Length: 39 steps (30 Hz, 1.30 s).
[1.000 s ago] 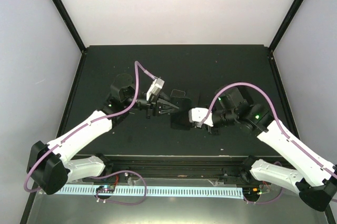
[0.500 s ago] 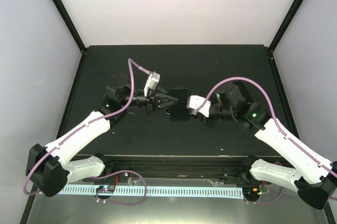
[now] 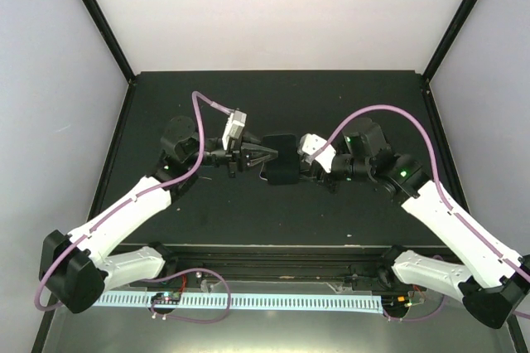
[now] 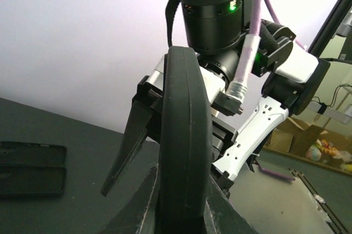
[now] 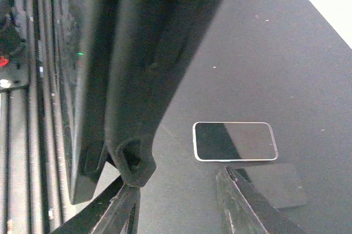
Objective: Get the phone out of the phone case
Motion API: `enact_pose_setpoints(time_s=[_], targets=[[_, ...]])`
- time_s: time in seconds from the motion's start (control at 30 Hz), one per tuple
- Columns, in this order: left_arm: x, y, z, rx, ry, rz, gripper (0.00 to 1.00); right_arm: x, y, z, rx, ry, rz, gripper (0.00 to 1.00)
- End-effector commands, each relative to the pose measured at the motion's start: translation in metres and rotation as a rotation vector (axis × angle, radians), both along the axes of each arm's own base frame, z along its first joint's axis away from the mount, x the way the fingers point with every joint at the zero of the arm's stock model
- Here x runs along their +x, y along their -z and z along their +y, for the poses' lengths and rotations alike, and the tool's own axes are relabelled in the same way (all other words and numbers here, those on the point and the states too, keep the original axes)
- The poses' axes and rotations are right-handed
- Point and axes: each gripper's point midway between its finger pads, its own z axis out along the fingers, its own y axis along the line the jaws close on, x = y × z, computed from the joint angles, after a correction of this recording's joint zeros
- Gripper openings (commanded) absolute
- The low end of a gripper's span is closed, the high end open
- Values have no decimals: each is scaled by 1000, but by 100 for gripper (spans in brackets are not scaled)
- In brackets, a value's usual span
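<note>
My left gripper (image 3: pixel 269 157) is shut on the black phone case (image 3: pixel 281 159) and holds it up over the middle of the mat. In the left wrist view the case (image 4: pixel 184 135) stands edge-on between that gripper's fingers (image 4: pixel 148 195). My right gripper (image 3: pixel 309 166) is at the case's right side with its jaws open. In the right wrist view the case (image 5: pixel 137 69) hangs at the left, its lower corner touching the left finger (image 5: pixel 124 204). The phone (image 5: pixel 234 141), dark-screened with a silver rim, lies flat on the mat beyond the open right gripper (image 5: pixel 176 184). I cannot make the phone out in the top view.
The black mat (image 3: pixel 166 104) has a raised rim, with white walls behind and at both sides. A flat dark object (image 4: pixel 30 168) lies on the mat at the left edge of the left wrist view; I cannot tell what it is. The right arm (image 4: pixel 275 69) stands to the right of the case.
Both grippers and the case have moved toward the back of the mat. The right gripper's jaws have opened and no longer pinch the case.
</note>
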Motion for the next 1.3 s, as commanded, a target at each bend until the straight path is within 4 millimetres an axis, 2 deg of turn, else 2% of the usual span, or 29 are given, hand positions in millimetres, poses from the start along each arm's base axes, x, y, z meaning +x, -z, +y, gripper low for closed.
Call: enact_pose_setpoints(time_s=[0.0, 0.23, 0.5, 0.67, 0.8, 1.03, 1.23, 1.27], targets=[[-69, -12, 3, 1, 336, 12, 2, 23, -65, 25, 217, 7, -60, 40], [-66, -10, 0, -1, 326, 29, 2, 15, -92, 42, 326, -66, 23, 42], [-60, -7, -2, 4, 303, 45, 2, -11, -115, 55, 421, -226, 133, 48], [-49, -7, 1, -1, 249, 45, 1, -13, -137, 52, 463, -223, 145, 48], [-41, -8, 4, -12, 196, 43, 2, -11, -146, 48, 488, -209, 161, 46], [-19, -5, 8, -32, 109, 96, 2, -19, -156, 45, 530, -266, 192, 28], [1, 1, 13, -32, 35, 135, 2, -20, -151, 46, 533, -279, 208, 2], [5, 3, 13, -29, 16, 142, 4, -20, -149, 46, 534, -278, 212, 1]])
